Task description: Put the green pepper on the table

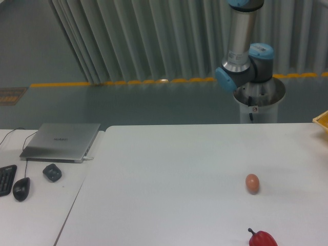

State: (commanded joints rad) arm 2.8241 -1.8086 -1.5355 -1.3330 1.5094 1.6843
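Note:
The green pepper is out of view in the camera view. The white table (169, 174) fills the lower right of the frame. Only the base and lower joints of the arm (245, 66) show at the far edge of the table, rising out of the top of the frame. The gripper itself is out of view.
A small brown egg (252, 183) stands on the table at the right. A red pepper (262, 239) with a dark stem lies at the bottom edge. A yellow corner (322, 122) shows at the right edge. The adjoining desk holds a laptop (61, 142), a mouse (21, 189) and a keyboard (6, 179).

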